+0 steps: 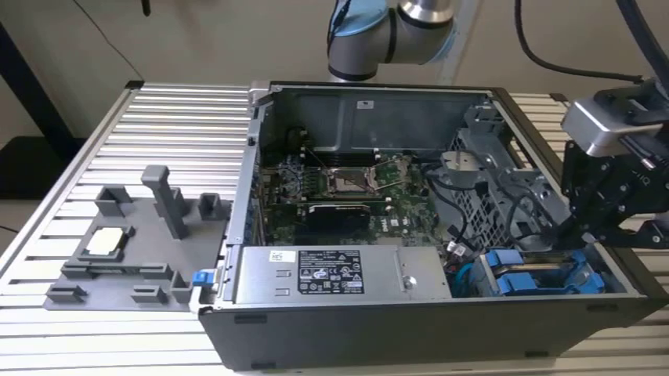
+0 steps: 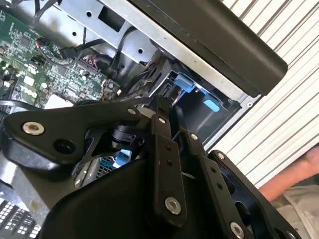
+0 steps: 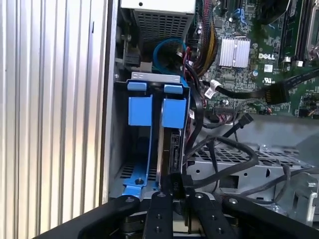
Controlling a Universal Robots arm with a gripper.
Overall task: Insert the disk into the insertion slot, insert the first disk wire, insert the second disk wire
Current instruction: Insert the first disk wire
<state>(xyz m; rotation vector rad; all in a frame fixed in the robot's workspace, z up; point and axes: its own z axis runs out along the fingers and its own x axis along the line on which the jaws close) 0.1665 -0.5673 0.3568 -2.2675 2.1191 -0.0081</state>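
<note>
At one corner of the computer case, the disk is seated in the insertion slot, its rear edge exposed for cabling. A black wire plug is clenched by the claw and held above and short of that edge.

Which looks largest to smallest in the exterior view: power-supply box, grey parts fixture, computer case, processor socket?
1. computer case
2. grey parts fixture and power-supply box: too alike to rank
3. processor socket, plainly the smallest, though it lies farther back in the case
</note>
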